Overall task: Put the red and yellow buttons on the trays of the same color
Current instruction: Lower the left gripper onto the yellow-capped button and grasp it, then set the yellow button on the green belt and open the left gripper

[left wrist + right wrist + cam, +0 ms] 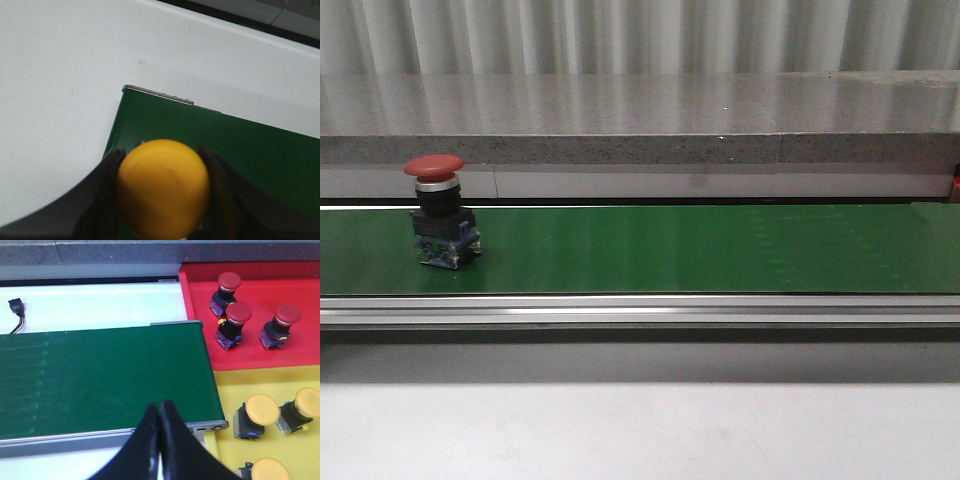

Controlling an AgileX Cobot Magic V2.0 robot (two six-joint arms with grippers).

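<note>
A red button (440, 210) stands upright on the green conveyor belt (700, 250) at its left part in the front view; no gripper shows there. In the left wrist view my left gripper (161, 152) is shut on a yellow button (162, 192) above the end of the belt (240, 150). In the right wrist view my right gripper (159, 412) is shut and empty over the belt's near edge (100, 375), beside the trays. The red tray (300, 285) holds three red buttons (236, 322). The yellow tray (235, 390) holds three yellow buttons (260, 412).
White tabletop (60, 75) surrounds the belt's end. A small black cable connector (16, 307) lies on the white surface past the belt. A grey stone ledge (640, 120) runs behind the belt. The belt's metal frame (640, 310) runs along its front.
</note>
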